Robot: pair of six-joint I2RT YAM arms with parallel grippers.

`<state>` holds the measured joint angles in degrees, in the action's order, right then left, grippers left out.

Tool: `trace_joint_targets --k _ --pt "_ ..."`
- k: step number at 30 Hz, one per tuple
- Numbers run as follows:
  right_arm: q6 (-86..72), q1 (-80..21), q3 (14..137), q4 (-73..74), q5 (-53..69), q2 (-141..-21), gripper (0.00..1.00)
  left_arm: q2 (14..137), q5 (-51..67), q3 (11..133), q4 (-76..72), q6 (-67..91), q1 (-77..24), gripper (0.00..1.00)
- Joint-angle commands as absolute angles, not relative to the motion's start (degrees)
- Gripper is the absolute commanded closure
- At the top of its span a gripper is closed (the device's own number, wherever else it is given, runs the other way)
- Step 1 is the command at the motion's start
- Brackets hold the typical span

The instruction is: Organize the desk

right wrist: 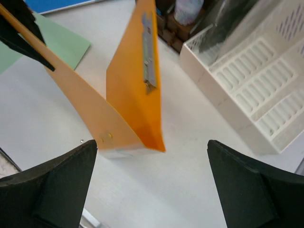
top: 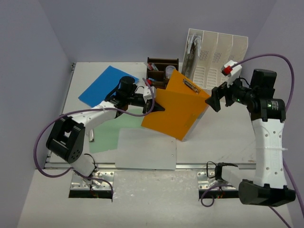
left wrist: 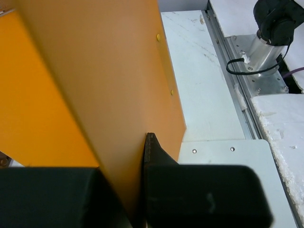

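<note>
An orange clipboard folder [top: 178,109] stands half open and tilted above the white desk [top: 223,137], its metal clip [top: 191,86] near the top edge. My left gripper [top: 159,107] is shut on the folder's left cover. In the left wrist view the orange cover [left wrist: 95,85] is pinched between the black fingers [left wrist: 159,154]. My right gripper [top: 213,99] hangs open just right of the folder's upper right corner and does not touch it. In the right wrist view the folder [right wrist: 133,95] stands apart in front of the wide-open gripper [right wrist: 152,142].
A white slotted file rack [top: 216,59] stands at the back right, a dark wooden pen organizer [top: 161,71] beside it. A blue sheet [top: 107,85], a green sheet [top: 111,133] and a pale grey sheet [top: 145,149] lie on the left half. A metal rail [top: 190,166] runs along the near edge.
</note>
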<state>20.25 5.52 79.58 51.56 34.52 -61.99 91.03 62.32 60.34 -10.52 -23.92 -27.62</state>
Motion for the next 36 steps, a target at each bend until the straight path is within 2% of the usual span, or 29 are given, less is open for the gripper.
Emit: trace_joint_targets --k 1,5,10,14,20,22,27,33,36 --pt "19.07 13.00 76.12 56.78 46.48 -63.63 0.01 87.89 63.43 59.24 -17.66 -23.33 -26.31 1.00" --pt "24.82 20.59 71.84 58.96 57.28 -67.18 0.01 86.98 63.88 58.08 -18.03 -23.43 -25.77 1.00" --pt "33.40 21.56 65.24 58.11 69.64 -67.87 0.01 87.12 64.16 57.74 -17.69 -23.73 -25.66 1.00" --pt "31.38 18.71 61.79 50.43 70.02 -68.59 0.01 87.92 64.34 58.13 -17.80 -23.73 -25.66 1.00" --pt "17.86 11.96 53.45 27.72 67.68 -69.78 0.01 89.91 63.98 59.41 -19.94 -21.45 -25.66 1.00" --pt "14.61 9.86 51.37 22.07 67.36 -70.40 0.04 90.41 63.90 59.79 -20.39 -20.75 -25.75 1.00" --pt "11.68 6.06 48.92 17.10 67.32 -72.85 0.21 91.67 63.36 60.55 -22.34 -18.88 -25.84 1.00" --pt "9.44 5.37 45.13 12.36 66.80 -72.68 0.48 93.23 62.41 60.21 -25.87 -15.17 -25.84 1.00" --pt "9.44 4.72 45.02 12.53 66.90 -72.96 0.65 93.77 62.01 60.48 -27.46 -13.67 -25.84 1.00"
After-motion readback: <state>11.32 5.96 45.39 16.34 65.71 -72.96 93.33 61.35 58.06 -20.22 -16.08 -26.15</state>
